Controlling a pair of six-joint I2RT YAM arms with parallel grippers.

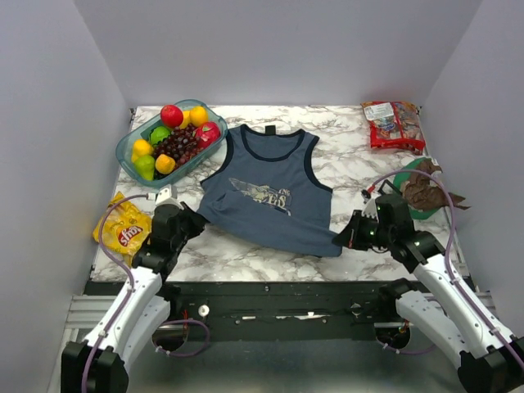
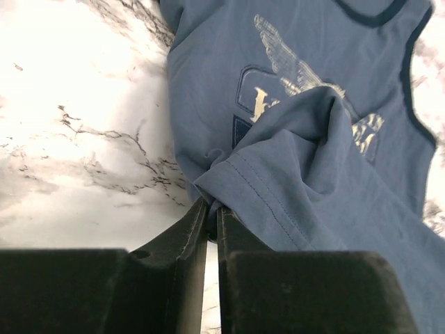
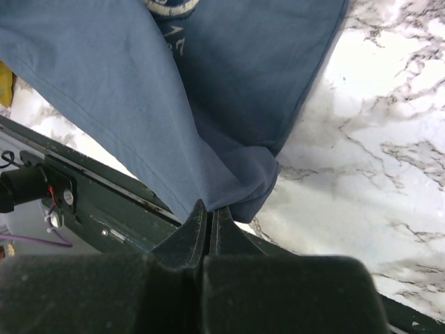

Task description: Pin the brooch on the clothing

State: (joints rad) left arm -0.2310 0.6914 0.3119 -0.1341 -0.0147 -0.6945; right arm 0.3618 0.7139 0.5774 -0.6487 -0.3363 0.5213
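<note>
With the left gripper and the right gripper each clamping shut on a thin hem fold of the tank top right at the jaw tips, any uneven pull is risking the cloth slipping free, and the brooch is showing near neither jaw.

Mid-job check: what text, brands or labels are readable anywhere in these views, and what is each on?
"ES": end of the pale print on the tank top; the rest is creased and unreadable.
Yellow snack bag: white lettering on a red logo, turned and too small to read.
Red snack bag: print too small to read.
Wrist views: only blurred, folded bits of the print, unreadable.
</note>
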